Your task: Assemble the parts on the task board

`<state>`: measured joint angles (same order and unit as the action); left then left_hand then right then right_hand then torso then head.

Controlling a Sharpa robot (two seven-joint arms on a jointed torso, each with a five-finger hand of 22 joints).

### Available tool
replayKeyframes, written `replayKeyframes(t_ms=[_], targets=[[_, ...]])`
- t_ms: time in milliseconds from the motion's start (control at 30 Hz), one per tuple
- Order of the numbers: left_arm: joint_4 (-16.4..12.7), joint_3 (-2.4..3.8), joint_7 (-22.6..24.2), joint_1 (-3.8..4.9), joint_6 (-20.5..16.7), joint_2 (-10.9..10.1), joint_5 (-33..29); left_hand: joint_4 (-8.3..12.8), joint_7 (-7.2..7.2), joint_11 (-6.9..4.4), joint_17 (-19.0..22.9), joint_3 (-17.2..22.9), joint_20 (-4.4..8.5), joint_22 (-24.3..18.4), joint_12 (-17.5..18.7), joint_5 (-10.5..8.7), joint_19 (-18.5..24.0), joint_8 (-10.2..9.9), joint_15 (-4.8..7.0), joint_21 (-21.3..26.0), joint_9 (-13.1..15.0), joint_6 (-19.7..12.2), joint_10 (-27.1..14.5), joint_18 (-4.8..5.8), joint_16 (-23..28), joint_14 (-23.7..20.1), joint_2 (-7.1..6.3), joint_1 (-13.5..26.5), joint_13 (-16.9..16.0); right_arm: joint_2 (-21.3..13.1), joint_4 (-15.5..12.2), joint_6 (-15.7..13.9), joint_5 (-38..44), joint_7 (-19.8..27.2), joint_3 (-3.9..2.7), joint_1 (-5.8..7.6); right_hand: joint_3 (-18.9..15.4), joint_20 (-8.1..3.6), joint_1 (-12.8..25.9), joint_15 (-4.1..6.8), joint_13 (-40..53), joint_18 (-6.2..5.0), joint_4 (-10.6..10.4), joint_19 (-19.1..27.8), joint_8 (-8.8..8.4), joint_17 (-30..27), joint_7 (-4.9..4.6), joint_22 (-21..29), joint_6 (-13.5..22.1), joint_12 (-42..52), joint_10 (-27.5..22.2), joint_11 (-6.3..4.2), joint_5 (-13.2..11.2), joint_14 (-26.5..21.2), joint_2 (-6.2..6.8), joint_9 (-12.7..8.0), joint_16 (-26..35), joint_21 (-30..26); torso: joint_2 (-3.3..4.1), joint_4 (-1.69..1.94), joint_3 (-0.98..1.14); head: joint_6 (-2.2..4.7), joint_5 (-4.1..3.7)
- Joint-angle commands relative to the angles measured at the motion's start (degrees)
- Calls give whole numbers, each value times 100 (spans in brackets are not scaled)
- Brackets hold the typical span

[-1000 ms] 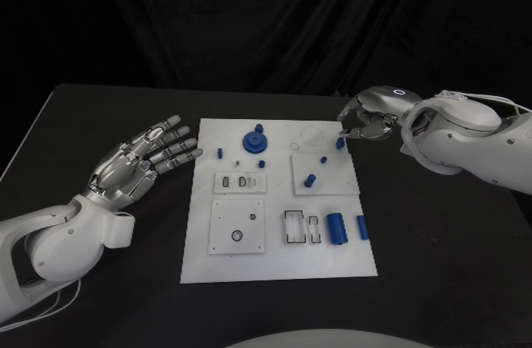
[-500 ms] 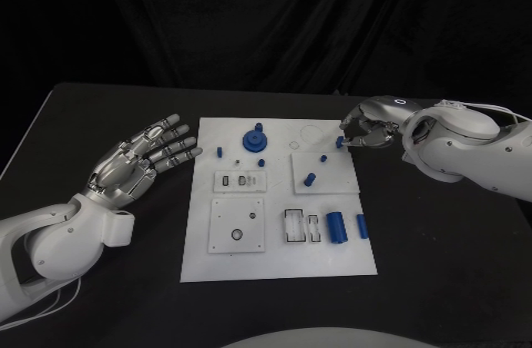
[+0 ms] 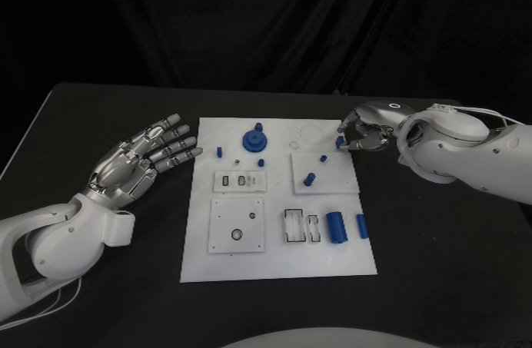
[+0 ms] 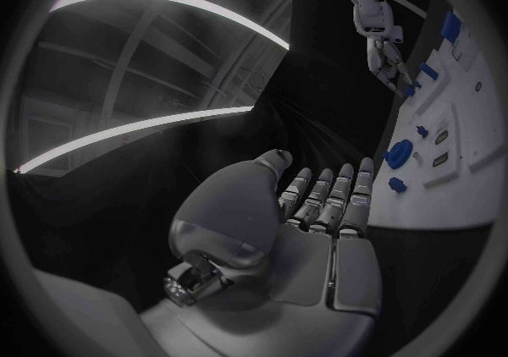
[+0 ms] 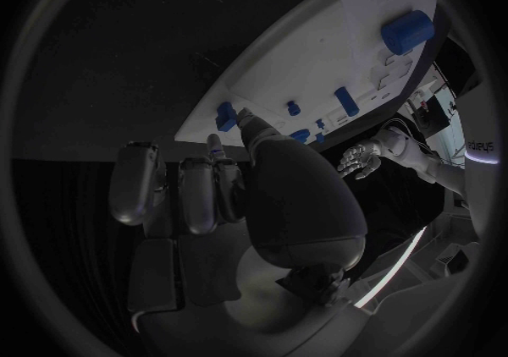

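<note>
Across the middle of the black worktop (image 3: pixel 111 110) lies the white task board (image 3: pixel 280 265), a long plate reaching from near the robot toward the far dark curtain. Several raised white square plates sit on it, with slots and holes in them.

At the board's left edge the left hand (image 3: pixel 138 162) hovers above the worktop, palm up, its fingers spread and straight and pointing toward the board; it holds nothing. The left wrist view shows the same flat, empty palm with the fingers side by side.

At the board's far right corner the right hand (image 3: pixel 364 131) is curled inward, its fingers bunched together just over the board's edge. A small blue part (image 3: pixel 340 142) sits right at its fingertips; in the right wrist view the thumb and a finger are still apart around this small blue piece (image 5: pixel 224 116) at the board's corner, so the hand does not pinch it yet.

On the board, the largest blue part is a round gear (image 3: pixel 256 141) with a peg at its centre, near the far edge. Toward the near right lie a wide blue block (image 3: pixel 338 227) and a slimmer blue cylinder (image 3: pixel 361 226), side by side, just beside two dark-framed slots. A short blue cylinder (image 3: pixel 309 181) lies tilted on the right square plate, with a tiny blue peg (image 3: pixel 324 159) beyond it. Small blue pegs (image 3: pixel 218 152) stand near the gear.
</note>
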<state>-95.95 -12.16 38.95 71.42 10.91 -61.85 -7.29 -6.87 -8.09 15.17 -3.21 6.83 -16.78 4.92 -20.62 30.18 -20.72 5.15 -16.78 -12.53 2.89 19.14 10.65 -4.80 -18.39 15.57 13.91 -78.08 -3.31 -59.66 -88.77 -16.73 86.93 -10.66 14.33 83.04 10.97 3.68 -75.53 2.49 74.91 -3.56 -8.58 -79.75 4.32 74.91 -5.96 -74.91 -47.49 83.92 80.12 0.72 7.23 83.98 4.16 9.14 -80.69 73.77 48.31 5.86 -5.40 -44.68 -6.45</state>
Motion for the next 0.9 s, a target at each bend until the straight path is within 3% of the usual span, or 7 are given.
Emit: replayKeyframes(t_ms=[33,233,533,700,900], targets=[[-4,3,439,-11,94,5,-20,-5,-43,26,-9,37,10,-9,-36,10,27,-15,2,21,5,1,-5,89,-17,8,-3,76,-8,40,50,18,6,-63,-1,-31,-10,1,-131,20,457,-115,40,53,-24,498,-6,-292,27,-33,-44,7,63,140,-3,-15,54,-56,0,0,-1,-2,3],[2,3,435,-13,101,7,-20,-5,-43,26,-9,37,10,-9,-36,10,27,-15,2,21,5,1,-5,89,-17,8,-3,76,-8,95,117,11,6,-47,-1,-68,22,-1,-279,21,440,-120,98,59,-6,458,-7,-283,-20,-53,-53,4,256,125,-3,-19,99,-97,0,5,-1,-4,-3],[25,4,423,-17,118,18,-20,-5,-43,26,-9,37,10,-9,-36,10,27,-15,2,21,5,1,-5,89,-17,8,-3,76,-8,171,199,-164,6,60,-2,-133,28,-4,-326,23,460,-122,93,54,129,444,-7,-283,-272,-43,-26,4,304,125,-8,47,117,-129,-3,-1,-5,-8,-11],[34,4,418,-20,126,23,-20,-1,-43,28,-8,50,10,-10,-32,10,27,-18,2,21,3,-8,-9,89,-15,2,-5,85,-6,211,239,-240,6,101,-2,-164,31,-16,-377,36,476,-121,93,37,352,438,14,-298,-618,-35,-10,-13,325,130,-31,213,126,-146,-2,-3,-5,-6,-4],[40,4,407,-22,126,20,-21,-1,-43,28,-8,50,10,-10,-32,10,27,-18,2,21,3,-8,-9,89,-15,2,-5,85,-6,224,264,-430,6,159,-3,-179,21,-30,-412,51,495,-120,108,26,534,442,38,-310,-793,-24,9,-31,367,135,-60,356,125,-155,-2,-6,-2,-6,5]])
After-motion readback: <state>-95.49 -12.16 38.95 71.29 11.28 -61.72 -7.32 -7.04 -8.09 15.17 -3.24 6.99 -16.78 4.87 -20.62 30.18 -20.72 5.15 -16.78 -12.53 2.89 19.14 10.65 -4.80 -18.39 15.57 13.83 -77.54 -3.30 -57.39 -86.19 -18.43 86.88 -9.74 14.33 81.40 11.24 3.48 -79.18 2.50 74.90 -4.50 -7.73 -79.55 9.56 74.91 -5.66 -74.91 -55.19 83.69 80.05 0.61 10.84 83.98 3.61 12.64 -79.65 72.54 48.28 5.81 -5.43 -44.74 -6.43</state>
